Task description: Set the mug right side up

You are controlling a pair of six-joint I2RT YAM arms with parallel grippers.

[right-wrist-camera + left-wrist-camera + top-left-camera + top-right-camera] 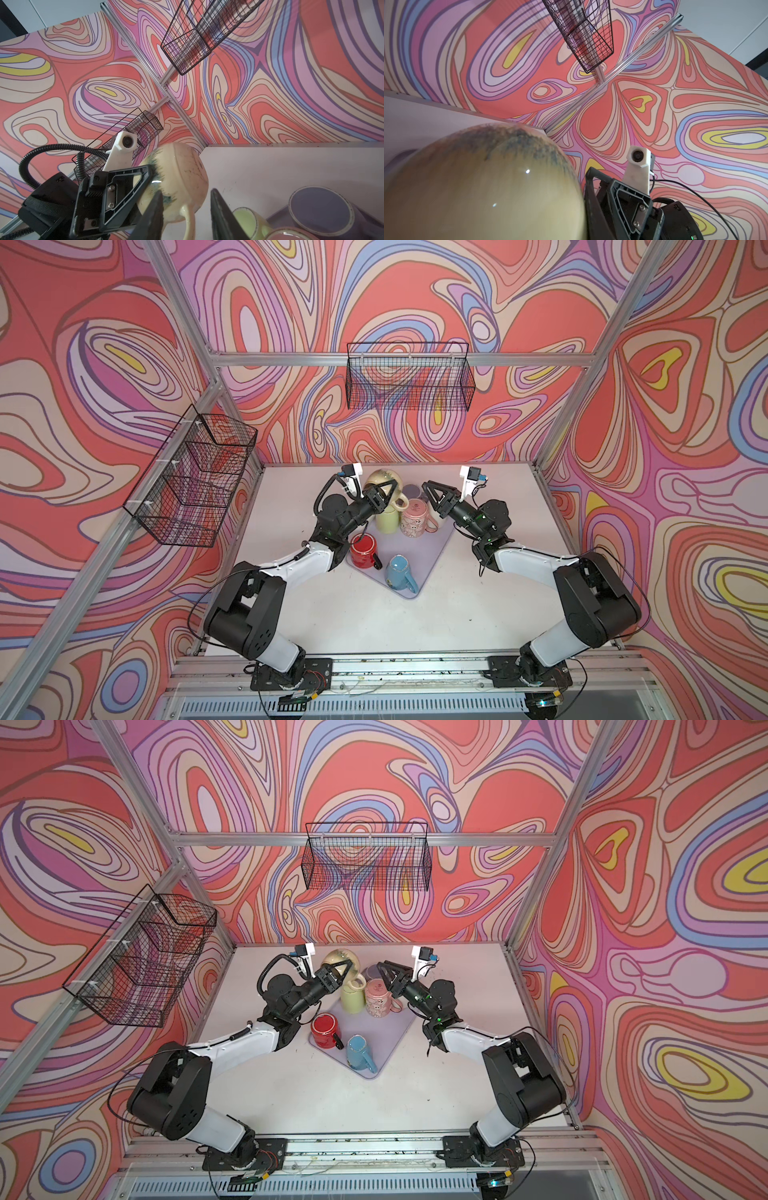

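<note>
A round cream mug (379, 480) (337, 960) with blue-green glaze hangs tilted above the back of the table, its handle (401, 501) pointing toward the front. My left gripper (384, 492) (340, 971) is shut on its wall. The mug (477, 187) fills the lower left of the left wrist view and hides that gripper's own fingers. In the right wrist view the mug (185, 170) shows its speckled base. My right gripper (187, 216) (428, 488) is open, and the handle (189, 218) stands beyond its fingertips.
A purple mat (434, 549) carries a green mug (388, 522), a pink mug (415, 519), a red mug (362, 551) and a blue mug (400, 572). A purple mug (412, 490) stands at the back. Wire baskets (409, 377) (195, 481) hang on the walls.
</note>
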